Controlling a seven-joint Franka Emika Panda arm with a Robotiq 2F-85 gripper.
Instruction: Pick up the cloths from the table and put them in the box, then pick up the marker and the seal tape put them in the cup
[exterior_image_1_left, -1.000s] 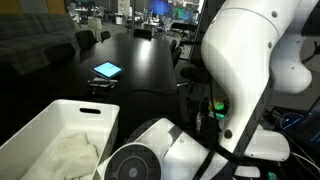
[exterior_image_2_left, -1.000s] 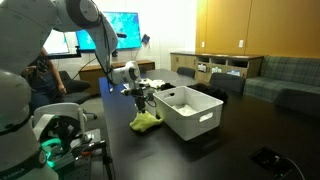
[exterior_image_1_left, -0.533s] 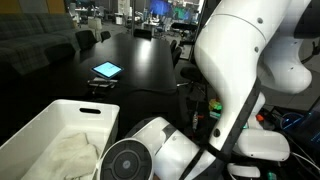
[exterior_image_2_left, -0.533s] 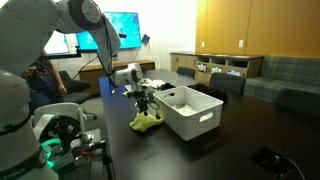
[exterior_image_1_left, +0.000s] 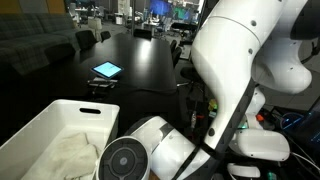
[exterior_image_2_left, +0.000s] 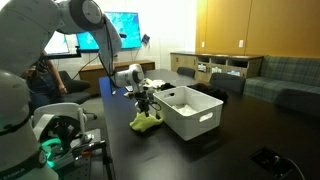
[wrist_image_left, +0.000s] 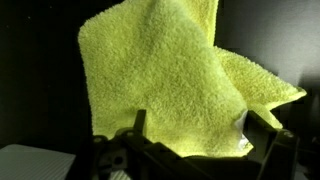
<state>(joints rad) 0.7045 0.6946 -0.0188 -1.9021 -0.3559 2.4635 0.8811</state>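
Dark counter (exterior_image_2_left: 205, 152) fills a large office-like room, and much bare surface is left open on the far side of the tall white rectangular plastic box (exterior_image_2_left: 192, 114). A small lit tablet (exterior_image_1_left: 106, 70) is seen there, well apart from the box. The bright yellow terry cloth (exterior_image_2_left: 147, 122) is bunched on the counter just beside one box wall, its edges rumpled and partly raised. The hand (exterior_image_2_left: 143, 100) is held directly above it with its fingers (wrist_image_left: 138, 122) spread wide, one to each side of the yellow folds in the wrist view, and nothing is pinched. The off-white cloth (exterior_image_1_left: 70, 155) is seen lying inside the box, below its smooth rim.
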